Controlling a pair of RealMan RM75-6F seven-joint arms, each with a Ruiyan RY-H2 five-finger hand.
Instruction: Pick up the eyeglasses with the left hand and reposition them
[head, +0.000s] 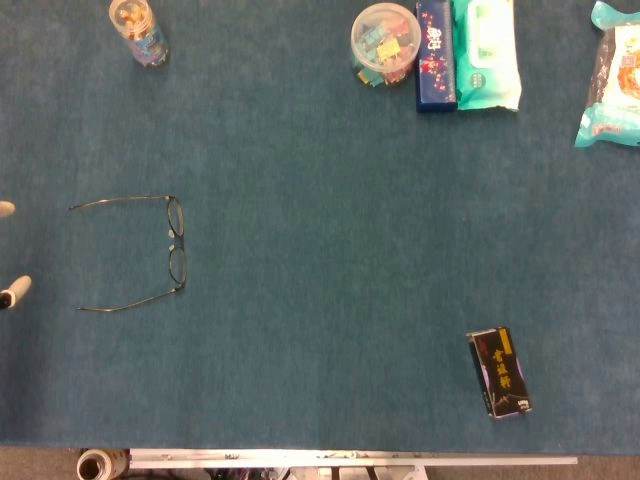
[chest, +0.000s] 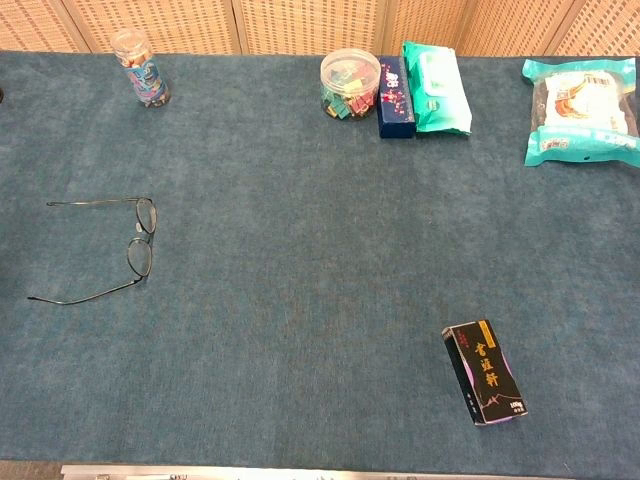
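Lying open, eyeglasses (head: 172, 243) temples leftward, seemingly.

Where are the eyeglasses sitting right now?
The eyeglasses lie open on the blue table at its left side in both views, arms pointing toward the left edge, with the left hand just beyond their arm tips.

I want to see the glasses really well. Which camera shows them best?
The head view: it looks straight down, so the eyeglasses show both lenses and both open arms lying flat on the blue table. The chest view shows them whole too, but slanted.
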